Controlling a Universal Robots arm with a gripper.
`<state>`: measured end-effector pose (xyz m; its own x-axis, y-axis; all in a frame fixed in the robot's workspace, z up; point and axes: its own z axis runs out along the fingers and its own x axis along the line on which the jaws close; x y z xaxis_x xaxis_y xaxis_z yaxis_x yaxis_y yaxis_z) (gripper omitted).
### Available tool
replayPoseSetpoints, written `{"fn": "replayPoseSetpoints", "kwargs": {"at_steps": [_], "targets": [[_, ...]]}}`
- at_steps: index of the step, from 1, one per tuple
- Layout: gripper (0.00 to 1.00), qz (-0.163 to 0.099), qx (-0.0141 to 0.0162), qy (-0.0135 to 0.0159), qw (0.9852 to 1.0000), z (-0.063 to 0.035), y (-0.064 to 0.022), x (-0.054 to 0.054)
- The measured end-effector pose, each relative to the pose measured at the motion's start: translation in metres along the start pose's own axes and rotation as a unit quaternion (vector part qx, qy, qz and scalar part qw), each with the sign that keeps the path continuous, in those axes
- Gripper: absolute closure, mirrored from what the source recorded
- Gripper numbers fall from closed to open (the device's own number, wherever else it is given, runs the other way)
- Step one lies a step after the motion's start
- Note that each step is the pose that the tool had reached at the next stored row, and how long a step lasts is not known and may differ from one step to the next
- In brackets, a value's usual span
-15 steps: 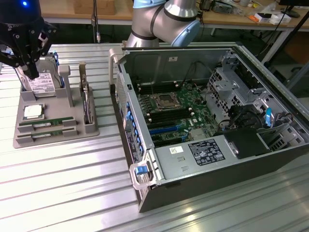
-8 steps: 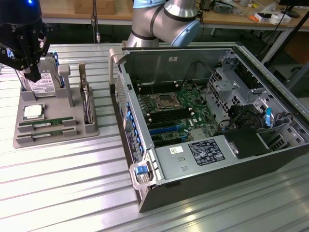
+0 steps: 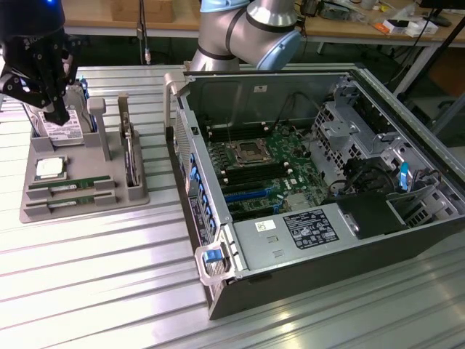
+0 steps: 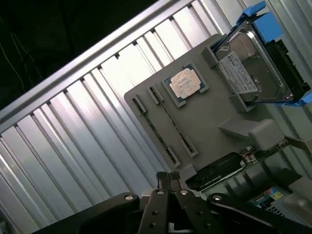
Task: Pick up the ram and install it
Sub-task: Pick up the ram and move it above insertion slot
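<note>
ram (image 3: 70,185) lies slotted in gray tray (image 3: 89,166), near closed gripper (image 3: 58,115), untouched.

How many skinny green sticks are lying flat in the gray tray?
2: a thin green circuit-board stick and a second stick beside it, in slots near the square silver chip. Others may be hidden.
</note>
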<state>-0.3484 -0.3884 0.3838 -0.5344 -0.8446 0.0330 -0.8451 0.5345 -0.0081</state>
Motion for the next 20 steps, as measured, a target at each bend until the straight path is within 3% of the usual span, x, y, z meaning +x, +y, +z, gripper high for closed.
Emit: {"fn": "replayPoseSetpoints", "kwargs": {"at_steps": [2,7,8,10,15,20], "targets": [[0.89,-0.011,0.0045,0.0060,0.9999,0.0002,0.0000,0.0000],[0.89,-0.037,0.0195,0.0274,0.9987,0.0004,0.0031,0.0020],[0.89,-0.039,0.0210,0.0296,0.9986,0.0005,0.0039,0.0025],[0.89,-0.051,0.0232,0.0317,0.9979,0.0005,0.0040,0.0026],[0.89,-0.104,0.0271,0.0309,0.9938,0.0009,0.0040,0.0026],[0.89,-0.156,0.0301,0.0292,0.9869,0.0011,0.0040,0.0025]]}}
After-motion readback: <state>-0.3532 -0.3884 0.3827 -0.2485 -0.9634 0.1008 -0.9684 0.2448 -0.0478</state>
